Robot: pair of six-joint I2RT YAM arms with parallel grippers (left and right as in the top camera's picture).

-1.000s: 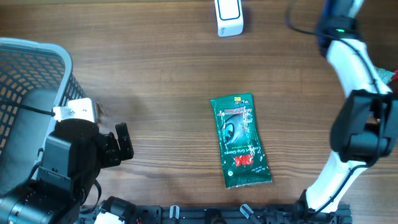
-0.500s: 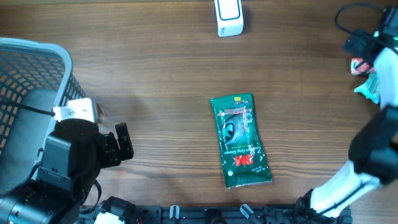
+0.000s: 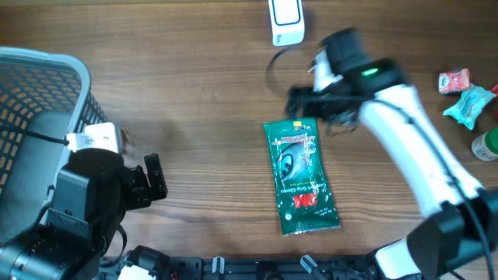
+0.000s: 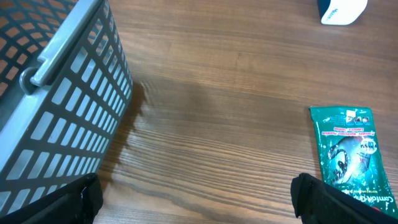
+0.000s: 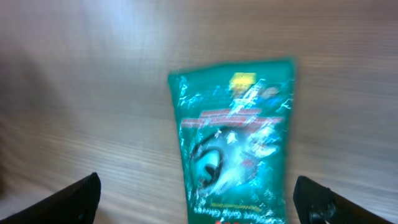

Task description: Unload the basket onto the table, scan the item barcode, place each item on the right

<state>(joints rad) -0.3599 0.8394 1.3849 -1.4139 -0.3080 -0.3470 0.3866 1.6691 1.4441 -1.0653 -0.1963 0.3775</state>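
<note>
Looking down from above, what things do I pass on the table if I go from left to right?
First the grey plastic basket, then the green packet, then the small teal wrapper.

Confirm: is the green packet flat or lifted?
Flat: the packet lies on the table, printed face up; open right claw above, not gripping.

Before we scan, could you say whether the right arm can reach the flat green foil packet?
Probably yes: the right gripper, jaws open, hovers at the green foil packet's top edge, nothing between them.
</note>
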